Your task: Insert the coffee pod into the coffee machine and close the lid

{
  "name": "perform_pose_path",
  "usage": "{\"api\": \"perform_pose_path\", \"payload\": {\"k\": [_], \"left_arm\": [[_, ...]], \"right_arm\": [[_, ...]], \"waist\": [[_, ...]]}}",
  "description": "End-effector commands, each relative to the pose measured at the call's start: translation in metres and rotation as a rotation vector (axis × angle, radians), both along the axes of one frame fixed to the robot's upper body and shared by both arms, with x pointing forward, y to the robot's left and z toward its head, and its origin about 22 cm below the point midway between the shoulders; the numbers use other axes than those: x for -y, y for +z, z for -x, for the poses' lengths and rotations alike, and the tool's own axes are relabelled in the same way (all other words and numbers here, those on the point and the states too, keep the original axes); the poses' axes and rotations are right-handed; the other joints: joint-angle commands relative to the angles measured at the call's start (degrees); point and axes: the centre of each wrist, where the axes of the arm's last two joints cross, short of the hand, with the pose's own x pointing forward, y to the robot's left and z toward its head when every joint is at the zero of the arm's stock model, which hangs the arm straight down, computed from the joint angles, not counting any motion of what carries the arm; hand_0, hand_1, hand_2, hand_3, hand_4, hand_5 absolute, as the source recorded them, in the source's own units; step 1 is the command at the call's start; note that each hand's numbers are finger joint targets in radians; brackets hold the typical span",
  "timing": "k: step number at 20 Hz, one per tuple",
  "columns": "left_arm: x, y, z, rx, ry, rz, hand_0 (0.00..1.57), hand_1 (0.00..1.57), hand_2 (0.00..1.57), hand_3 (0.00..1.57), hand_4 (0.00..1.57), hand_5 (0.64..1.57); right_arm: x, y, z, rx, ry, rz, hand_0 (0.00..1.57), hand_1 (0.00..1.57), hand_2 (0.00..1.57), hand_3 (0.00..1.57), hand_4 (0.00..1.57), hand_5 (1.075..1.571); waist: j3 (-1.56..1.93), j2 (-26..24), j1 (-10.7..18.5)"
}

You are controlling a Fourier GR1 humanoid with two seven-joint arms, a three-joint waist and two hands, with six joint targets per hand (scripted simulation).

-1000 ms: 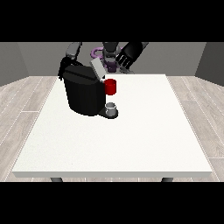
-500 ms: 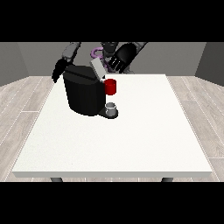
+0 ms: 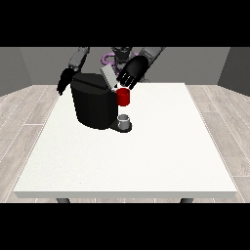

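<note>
The black coffee machine (image 3: pixel 94 105) stands on the white table (image 3: pixel 146 156) at the back left. Its grey lid (image 3: pixel 108 77) is tilted up over the top. A red round holder (image 3: pixel 123 96) sticks out of the machine's front, and a small grey cup (image 3: pixel 125 120) sits on the base below it. No coffee pod shows. The hand at the view's right (image 3: pixel 132 72) is open, with its fingers pointing down just beside the lid, just above the red holder. The hand at the view's left (image 3: pixel 65 81) hangs open beside the machine's left flank and holds nothing.
The robot's torso (image 3: pixel 117 54) is right behind the machine. The table's far edge runs just behind the machine. White tabletop stretches to the front and to the right of the machine.
The hand at the view's right has come down and forward to just beside the lid. The hand at the view's left has sunk lower beside the machine.
</note>
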Motion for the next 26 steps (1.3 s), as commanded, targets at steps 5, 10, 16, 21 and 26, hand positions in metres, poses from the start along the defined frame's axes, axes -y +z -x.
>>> {"api": "perform_pose_path", "payload": {"k": [5, 10, 16, 21, 26], "left_arm": [[0.010, 0.020, -0.001, 0.000, -0.026, -0.001, 1.24, 1.24, 1.28, 1.23, 0.42, 1.571], [-0.016, 0.016, -0.001, 0.034, 0.015, 0.016, 1.19, 1.19, 1.25, 1.20, 0.42, 1.571], [0.007, 0.021, -0.003, 0.044, -0.001, 0.018, 1.22, 1.22, 1.26, 1.20, 0.42, 1.571], [-0.013, 0.026, -0.001, 0.060, 0.004, 0.016, 1.21, 1.21, 1.24, 1.21, 0.36, 1.571], [-0.001, -0.007, -0.005, 0.074, 0.003, 0.013, 1.19, 1.19, 1.21, 1.17, 0.36, 1.571]], "right_arm": [[-0.001, 0.012, -0.012, 0.026, -0.036, 0.005, 0.00, 0.00, 0.00, 0.00, 0.00, 1.571], [-0.007, 0.025, -0.009, 0.059, 0.026, -0.022, 0.00, 0.00, 0.00, 0.00, 0.16, 1.571], [-0.013, 0.018, -0.012, 0.056, -0.006, -0.009, 0.00, 0.00, 0.00, 0.00, 0.00, 1.571], [0.003, 0.024, -0.011, 0.057, 0.013, -0.002, 0.00, 0.00, 0.00, 0.00, 0.00, 1.571], [-0.020, 0.010, -0.003, 0.038, 0.005, -0.013, 0.00, 0.00, 0.00, 0.00, 0.00, 1.571]], "waist": [[0.01, 1.5, 0.8], [-0.01, 3.3, -2.4], [0.00, 3.0, -1.0], [-0.01, 2.4, -1.9], [-0.01, 2.6, -1.2]]}}
